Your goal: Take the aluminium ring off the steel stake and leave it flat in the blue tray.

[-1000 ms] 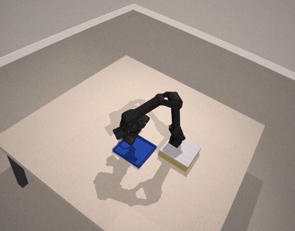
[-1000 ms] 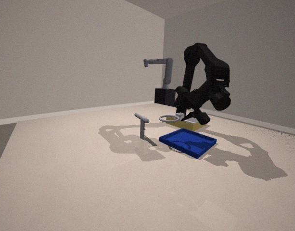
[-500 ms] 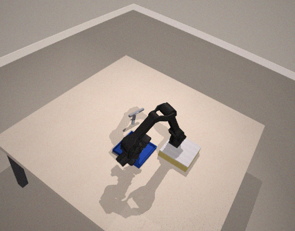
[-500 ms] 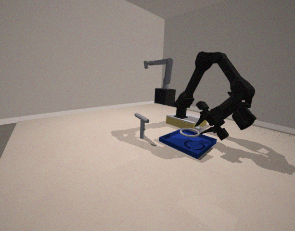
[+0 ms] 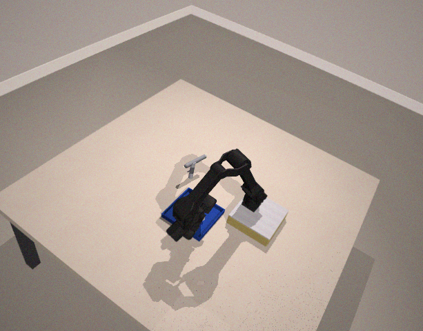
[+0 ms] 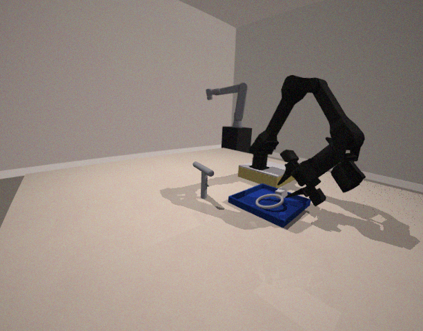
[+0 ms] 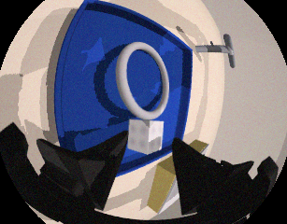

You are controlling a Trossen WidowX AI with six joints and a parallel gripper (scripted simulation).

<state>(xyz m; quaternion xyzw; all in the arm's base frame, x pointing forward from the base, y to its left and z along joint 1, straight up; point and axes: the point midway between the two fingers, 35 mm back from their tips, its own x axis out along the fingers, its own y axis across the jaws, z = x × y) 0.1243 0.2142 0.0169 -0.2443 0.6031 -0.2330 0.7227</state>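
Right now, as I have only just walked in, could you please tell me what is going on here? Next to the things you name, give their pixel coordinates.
A robot arm is placing an aluminium ring (image 6: 269, 207) (image 7: 121, 77) in the blue tray (image 5: 213, 218) (image 6: 256, 210) (image 7: 78, 107). Its gripper (image 5: 201, 218) (image 6: 282, 190) (image 7: 150, 138) is open, fingertips either side of the ring's tab (image 6: 281, 192) (image 7: 146, 136). The ring seems just above the tray floor, apart from its shadow. The steel stake (image 5: 191, 172) (image 6: 203, 185) (image 7: 210, 49) stands free of it.
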